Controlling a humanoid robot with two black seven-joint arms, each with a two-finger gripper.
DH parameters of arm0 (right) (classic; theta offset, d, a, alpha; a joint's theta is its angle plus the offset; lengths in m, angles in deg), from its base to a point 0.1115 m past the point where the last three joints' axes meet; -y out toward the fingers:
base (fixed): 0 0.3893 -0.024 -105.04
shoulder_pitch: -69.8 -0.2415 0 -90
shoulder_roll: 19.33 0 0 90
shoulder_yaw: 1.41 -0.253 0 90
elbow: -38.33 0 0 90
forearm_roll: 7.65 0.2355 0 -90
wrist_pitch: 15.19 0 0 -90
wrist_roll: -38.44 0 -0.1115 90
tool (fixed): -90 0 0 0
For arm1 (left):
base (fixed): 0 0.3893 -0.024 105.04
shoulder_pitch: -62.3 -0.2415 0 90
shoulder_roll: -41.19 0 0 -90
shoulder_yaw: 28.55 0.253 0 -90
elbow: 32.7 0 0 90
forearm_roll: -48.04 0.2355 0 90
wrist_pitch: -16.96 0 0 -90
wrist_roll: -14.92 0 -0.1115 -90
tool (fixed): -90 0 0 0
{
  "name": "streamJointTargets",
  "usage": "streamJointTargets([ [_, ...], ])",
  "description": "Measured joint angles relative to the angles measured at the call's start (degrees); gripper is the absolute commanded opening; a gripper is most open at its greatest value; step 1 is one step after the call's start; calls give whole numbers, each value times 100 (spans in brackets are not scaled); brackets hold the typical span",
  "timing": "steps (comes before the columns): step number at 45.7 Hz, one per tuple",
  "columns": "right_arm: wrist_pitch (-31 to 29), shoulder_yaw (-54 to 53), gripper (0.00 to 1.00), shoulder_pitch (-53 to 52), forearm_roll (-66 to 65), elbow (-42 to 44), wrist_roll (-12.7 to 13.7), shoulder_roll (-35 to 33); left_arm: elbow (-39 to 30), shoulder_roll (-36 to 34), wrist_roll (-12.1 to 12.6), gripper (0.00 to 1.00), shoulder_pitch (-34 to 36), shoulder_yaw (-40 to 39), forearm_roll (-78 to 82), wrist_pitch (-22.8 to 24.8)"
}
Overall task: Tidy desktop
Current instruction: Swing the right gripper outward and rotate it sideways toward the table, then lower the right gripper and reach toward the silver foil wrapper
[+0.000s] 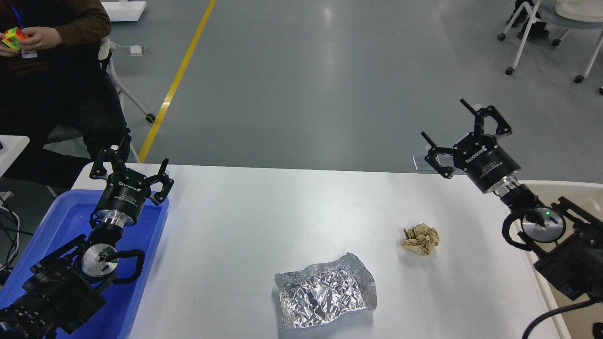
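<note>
The white desktop fills the middle of the head view. A crumpled sheet of silver foil lies near its front edge. A small crumpled brown paper ball lies to the right of the foil. My left gripper is open and empty above the far end of the blue tray. My right gripper is open and empty, raised above the desktop's far right corner, up and right of the paper ball.
A blue plastic tray sits at the left end of the desktop under my left arm. A beige bin with a white rim stands at the right. A seated person is at the far left. Wheeled chairs stand far right.
</note>
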Motion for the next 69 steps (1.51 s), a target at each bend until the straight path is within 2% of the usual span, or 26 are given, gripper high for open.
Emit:
streamJointTargets([
  [17, -17, 14, 100, -27, -921, -1503, 43, -2003, -1, 1, 0, 100, 2, 0, -2, 0],
  [30, -8, 7, 100, 50, -2086, -2280, 48, -2956, 0, 1, 0, 100, 1, 0, 0, 0],
  [52, 156, 23, 100, 752, -4749, -3944, 33, -3474, 0, 0, 0, 100, 1, 0, 0, 0],
  [59, 544, 162, 100, 947, -5732, -4547, 36, -3495, 0, 0, 0, 100, 1, 0, 0, 0],
  [69, 1409, 765, 100, 1075, -6847, -5253, 43, -3410, 0, 0, 0, 100, 0, -1, 0, 0],
])
